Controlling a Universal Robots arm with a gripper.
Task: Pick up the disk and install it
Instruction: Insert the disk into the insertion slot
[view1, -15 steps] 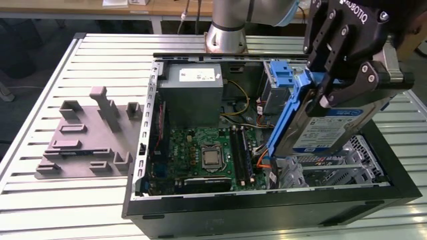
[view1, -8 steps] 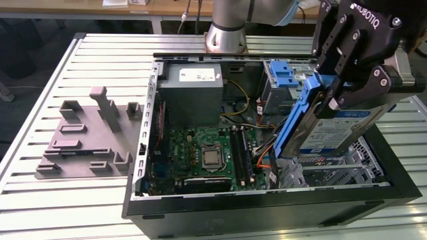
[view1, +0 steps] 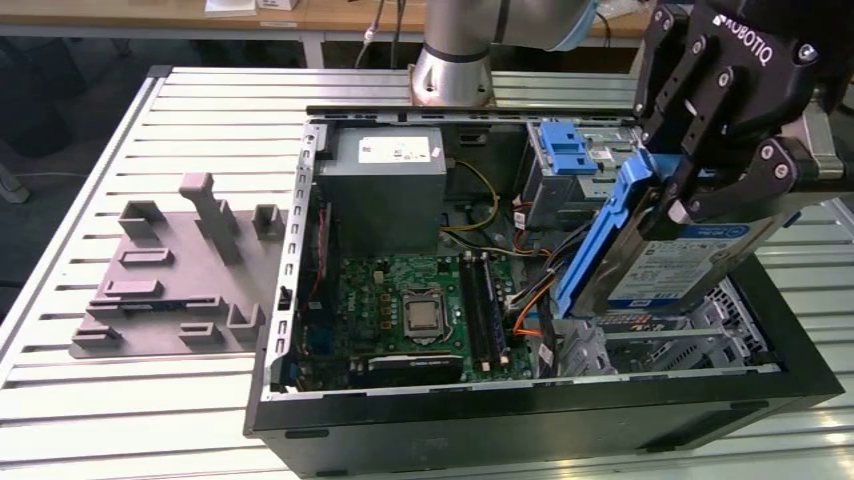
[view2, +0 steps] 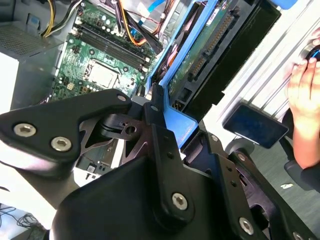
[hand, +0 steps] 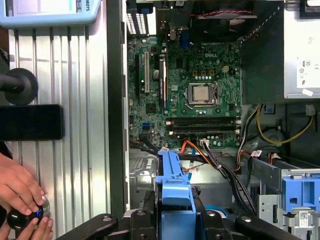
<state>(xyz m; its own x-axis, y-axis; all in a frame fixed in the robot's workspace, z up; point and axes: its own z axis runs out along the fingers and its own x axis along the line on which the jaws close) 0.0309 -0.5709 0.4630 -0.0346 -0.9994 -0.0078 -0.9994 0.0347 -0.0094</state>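
Observation:
My gripper (view1: 694, 190) is shut on the disk (view1: 674, 270), a silver hard drive with a white-and-blue label and blue carrier rails. The disk hangs tilted on edge over the side of the open computer case (view1: 534, 405) on the exterior view's right, its lower end just above the metal drive bay floor (view1: 667, 340). The second wrist view shows the disk's green underside and connector (view2: 202, 50) between the black fingers (view2: 157, 122). In the first wrist view the blue rail (hand: 175, 185) rises out of the gripper (hand: 176, 220) towards the motherboard.
Inside the case lie a green motherboard (view1: 414, 310), a grey power-supply box (view1: 387, 175), loose cables (view1: 514, 290) and a drive cage with another blue carrier (view1: 567, 150). A grey fixture (view1: 174, 270) sits on the slatted table. A person's hand (hand: 20, 192) rests on a knob beside the case.

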